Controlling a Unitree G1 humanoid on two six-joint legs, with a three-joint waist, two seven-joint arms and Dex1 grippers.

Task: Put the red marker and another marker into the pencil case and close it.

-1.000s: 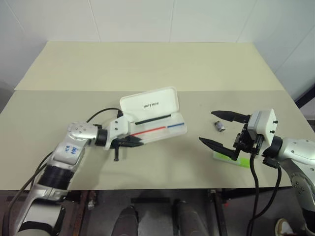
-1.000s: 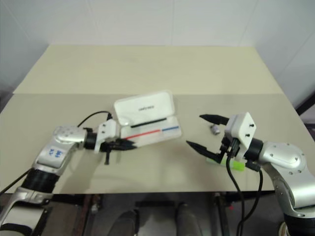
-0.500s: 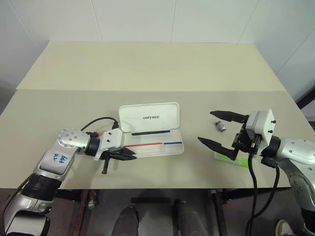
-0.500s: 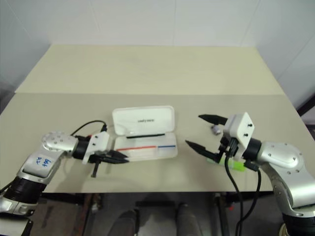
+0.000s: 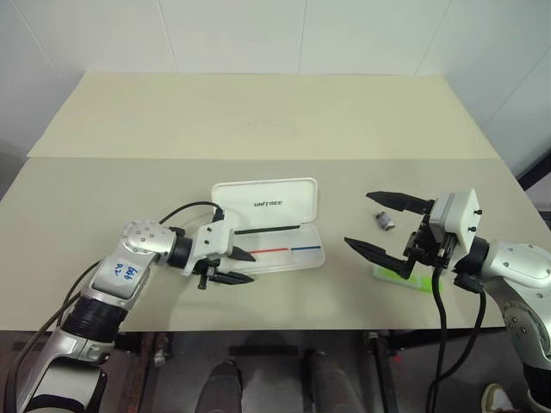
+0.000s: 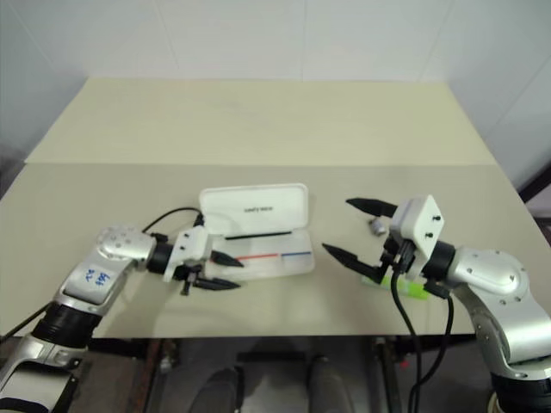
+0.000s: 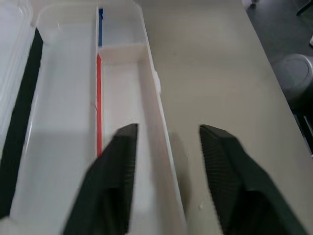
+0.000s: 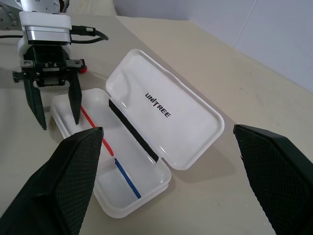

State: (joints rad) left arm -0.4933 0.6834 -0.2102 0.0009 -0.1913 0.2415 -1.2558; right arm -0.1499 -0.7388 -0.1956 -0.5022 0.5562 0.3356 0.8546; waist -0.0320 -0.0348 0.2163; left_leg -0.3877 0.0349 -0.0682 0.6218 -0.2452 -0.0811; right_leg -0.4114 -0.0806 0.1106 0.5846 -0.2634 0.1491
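The pencil case [image 5: 263, 205] lies open mid-table, its white lid lettered UNITREE laid back. The tray [image 7: 63, 122] holds red and blue stripes and a black strip along the hinge side. My left gripper [image 5: 251, 268] is open at the tray's left end. One finger [image 7: 115, 171] is over the tray and the other [image 7: 230, 176] outside the front wall. My right gripper [image 5: 358, 218] hovers wide open and empty to the right of the case. Under it the light-green marker [image 5: 420, 283] lies on the table. The red marker's end shows just behind my left gripper.
A small grey cylinder [image 5: 383, 221] shows between the open fingers of my right gripper. The table's front edge [image 5: 284, 330] runs close below both grippers. The far half of the table [image 5: 258, 112] is bare, past a seam across it.
The left gripper was shut at the case's front wall and now stands open. The case swung from tilted to nearly square with the table edge. The right arm kept still.
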